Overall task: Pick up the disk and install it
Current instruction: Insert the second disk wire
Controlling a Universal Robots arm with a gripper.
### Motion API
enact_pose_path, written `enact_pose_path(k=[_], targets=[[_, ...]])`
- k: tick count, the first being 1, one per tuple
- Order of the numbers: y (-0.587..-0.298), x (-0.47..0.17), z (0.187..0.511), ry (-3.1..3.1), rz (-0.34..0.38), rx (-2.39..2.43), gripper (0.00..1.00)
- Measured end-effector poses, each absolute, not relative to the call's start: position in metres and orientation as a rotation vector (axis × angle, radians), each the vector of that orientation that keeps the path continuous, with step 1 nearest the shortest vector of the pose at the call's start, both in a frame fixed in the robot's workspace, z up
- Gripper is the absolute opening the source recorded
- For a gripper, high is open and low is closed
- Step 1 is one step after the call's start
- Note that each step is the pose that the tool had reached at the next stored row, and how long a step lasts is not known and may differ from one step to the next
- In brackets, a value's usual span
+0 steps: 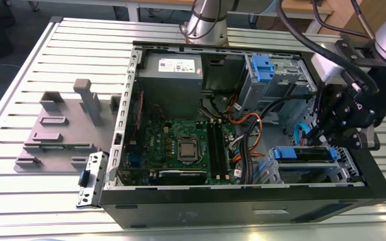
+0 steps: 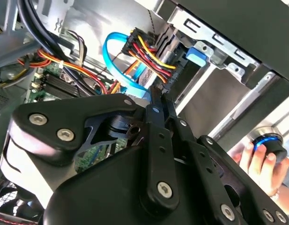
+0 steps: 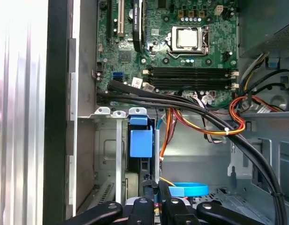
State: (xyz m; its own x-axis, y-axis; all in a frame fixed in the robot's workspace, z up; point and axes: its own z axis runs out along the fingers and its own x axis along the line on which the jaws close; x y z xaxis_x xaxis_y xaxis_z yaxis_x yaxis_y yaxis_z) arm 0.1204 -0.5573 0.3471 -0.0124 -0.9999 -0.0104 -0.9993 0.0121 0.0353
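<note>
Gripper (image 2: 156, 96): jaws drawn together, nothing seen between them, tip at the cable plug (image 2: 171, 77), probably to reach the bay. Disk (image 1: 303, 153): slotted in the bay (image 1: 345, 172) at the case's (image 1: 247, 207) near corner, exterior view's right, and its blue rails appear to hold it seated.

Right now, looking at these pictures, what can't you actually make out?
Disk, exterior view: the drive cage hides all but its blue-railed edge.
Gripper, second wrist view: its own black body blocks what lies behind it.
Hand, second wrist view: cut off by the picture's edge.
</note>
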Motion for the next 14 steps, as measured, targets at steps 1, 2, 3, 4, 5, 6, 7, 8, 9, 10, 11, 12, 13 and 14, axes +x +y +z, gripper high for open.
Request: enact_pose_path(k=[1, 2, 3, 4, 5, 6, 7, 8, 9, 10, 11, 12, 13, 14], targets=[[-0.559, 0.12, 0.347, -2.223, -0.051, 2.196, 0.16], [-0.56, 0.12, 0.346, -2.223, -0.051, 2.196, 0.16], [-0.56, 0.12, 0.345, -2.222, -0.051, 2.196, 0.16], [-0.561, 0.12, 0.344, -2.222, -0.052, 2.196, 0.16], [-0.561, 0.12, 0.343, -2.222, -0.051, 2.196, 0.16], [-0.561, 0.119, 0.341, -2.222, -0.051, 2.196, 0.16], [-0.561, 0.119, 0.34, -2.223, -0.051, 2.196, 0.16], [-0.562, 0.119, 0.339, -2.223, -0.051, 2.196, 0.16], [-0.562, 0.119, 0.338, -2.223, -0.051, 2.196, 0.16], [-0.562, 0.119, 0.337, -2.223, -0.051, 2.196, 0.16], [-0.562, 0.119, 0.336, -2.223, -0.051, 2.196, 0.16], [-0.562, 0.119, 0.336, -2.223, -0.051, 2.196, 0.16], [-0.562, 0.119, 0.335, -2.222, -0.051, 2.195, 0.16], [-0.562, 0.119, 0.335, -2.222, -0.051, 2.196, 0.16]])
